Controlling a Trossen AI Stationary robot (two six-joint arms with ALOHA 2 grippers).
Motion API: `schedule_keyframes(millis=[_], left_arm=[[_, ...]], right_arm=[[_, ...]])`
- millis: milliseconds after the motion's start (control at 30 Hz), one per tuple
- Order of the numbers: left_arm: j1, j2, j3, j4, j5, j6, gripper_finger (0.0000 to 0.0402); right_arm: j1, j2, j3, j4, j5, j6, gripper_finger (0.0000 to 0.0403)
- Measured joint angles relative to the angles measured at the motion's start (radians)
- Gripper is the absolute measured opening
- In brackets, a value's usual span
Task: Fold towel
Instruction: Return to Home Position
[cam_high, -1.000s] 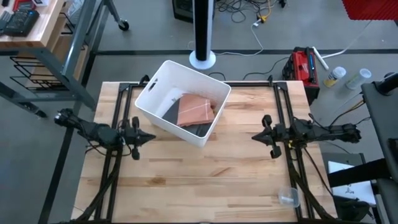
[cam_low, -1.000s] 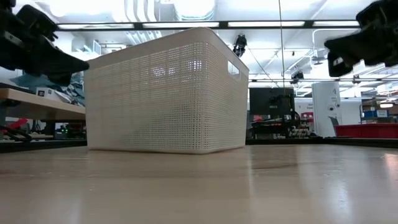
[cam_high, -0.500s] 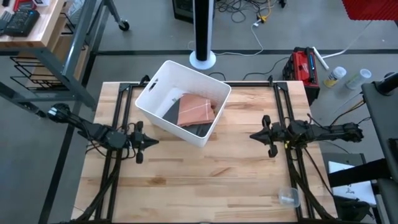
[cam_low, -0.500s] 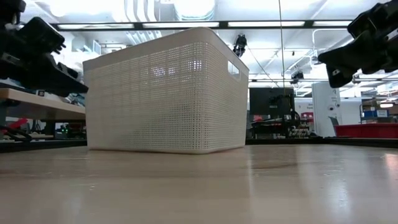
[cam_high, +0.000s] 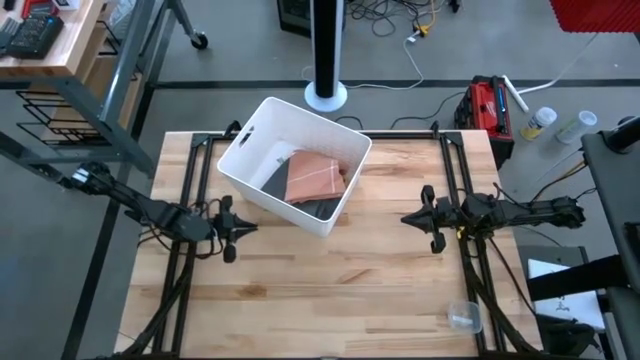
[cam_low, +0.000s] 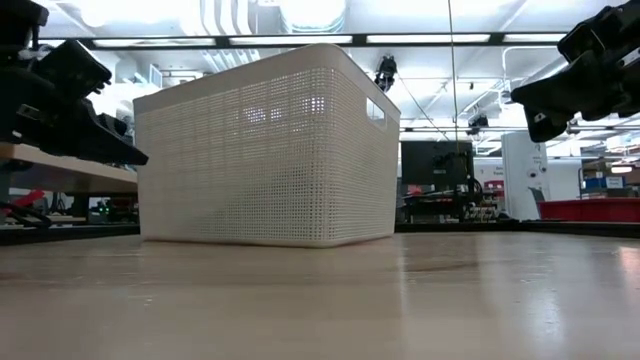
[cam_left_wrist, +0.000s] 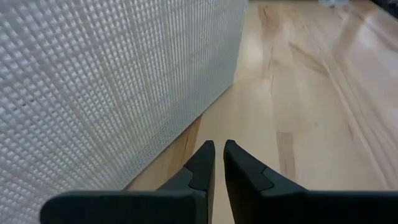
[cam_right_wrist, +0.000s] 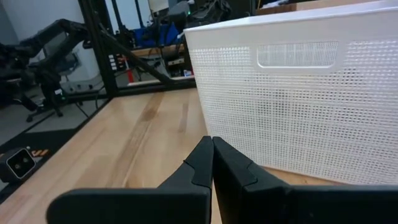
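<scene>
A folded terracotta towel (cam_high: 314, 178) lies inside the white mesh basket (cam_high: 293, 163) on top of a dark grey cloth (cam_high: 322, 207). The basket stands on the far middle of the wooden table (cam_high: 330, 290). My left gripper (cam_high: 248, 228) hovers just off the basket's near left wall (cam_left_wrist: 112, 93), with its fingers all but together (cam_left_wrist: 219, 149) and nothing between them. My right gripper (cam_high: 404, 218) hovers to the right of the basket, pointing at it, shut and empty (cam_right_wrist: 211, 142). In the low view both grippers hang above the table, and the basket wall hides the towel.
A clear plastic cup (cam_high: 465, 316) stands near the table's front right corner. Bare wood stretches across the table's near half in front of the basket. Black rails (cam_high: 452, 170) run along both sides of the table.
My left gripper has moved toward the table's right and a little toward the near edge. It has come lower and closer to the basket's near left wall. My right gripper has dipped slightly. The basket and the towel have stayed where they were.
</scene>
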Motion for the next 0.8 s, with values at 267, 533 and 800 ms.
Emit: schedule_keyframes(millis=[267, 533, 800], left_arm=[[0.0, 0.048, 0.0, 0.0, 0.0, 0.0, 0.0034], [0.0, 0.082, 0.0, 0.0, -0.001, 0.0, 0.0038], [0.0, 0.105, 0.0, 0.0, -0.001, 0.0, 0.0041]], right_arm=[[0.0, 0.0, 0.0, 0.0, 0.0, 0.0, 0.0], [0.0, 0.0, 0.0, 0.0, 0.0, 0.0, 0.0], [0.0, 0.0, 0.0, 0.0, 0.001, 0.0, 0.0]])
